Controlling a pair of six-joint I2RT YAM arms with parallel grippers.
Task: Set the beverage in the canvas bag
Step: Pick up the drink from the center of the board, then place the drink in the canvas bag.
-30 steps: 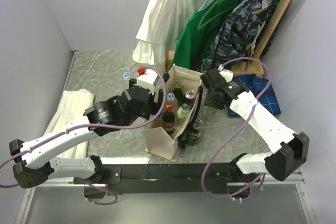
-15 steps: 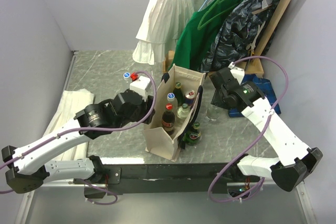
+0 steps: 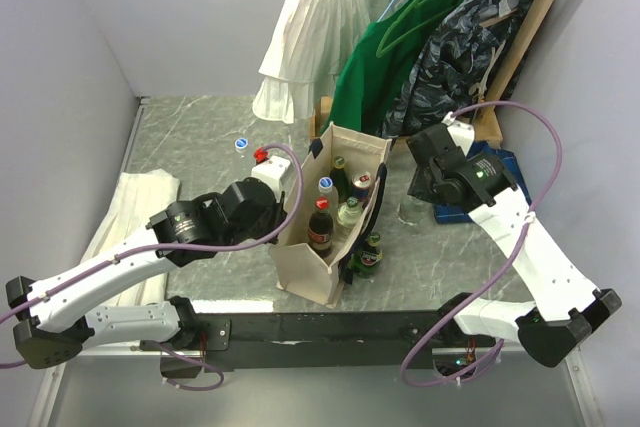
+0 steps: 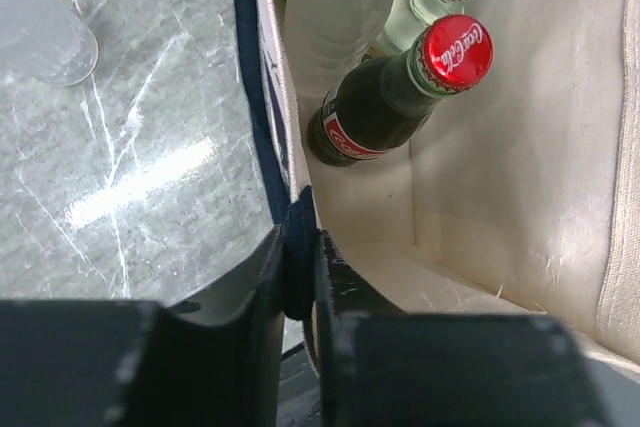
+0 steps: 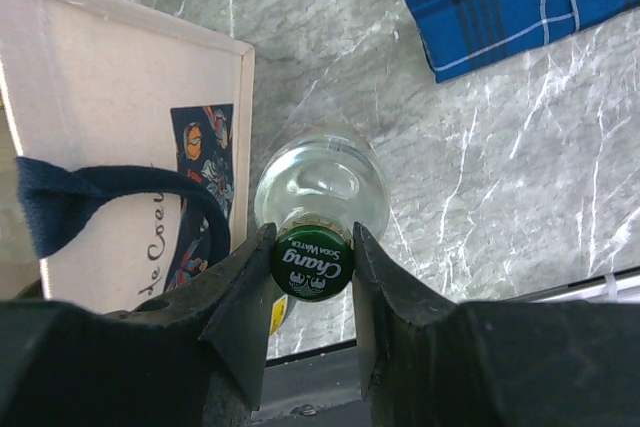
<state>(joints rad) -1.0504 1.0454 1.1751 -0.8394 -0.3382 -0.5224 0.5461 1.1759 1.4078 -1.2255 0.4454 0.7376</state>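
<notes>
The canvas bag stands upright at the table's near middle, with several bottles inside. A cola bottle with a red cap leans beside a clear one. My left gripper is shut on the bag's navy strap at the left rim. A clear soda-water bottle, the beverage, is just right of the bag. My right gripper is shut on its green cap, with the glass shoulder below. Whether its base touches the table I cannot tell.
A green bottle stands against the bag's right side. One capped bottle stands left of the bag, right of a folded white cloth. Hanging clothes line the back. A blue plaid shirt lies at right.
My left gripper came down onto the bag's left rim and closed on the navy strap. The right arm shifted a little to the right, still gripping the bottle's cap.
</notes>
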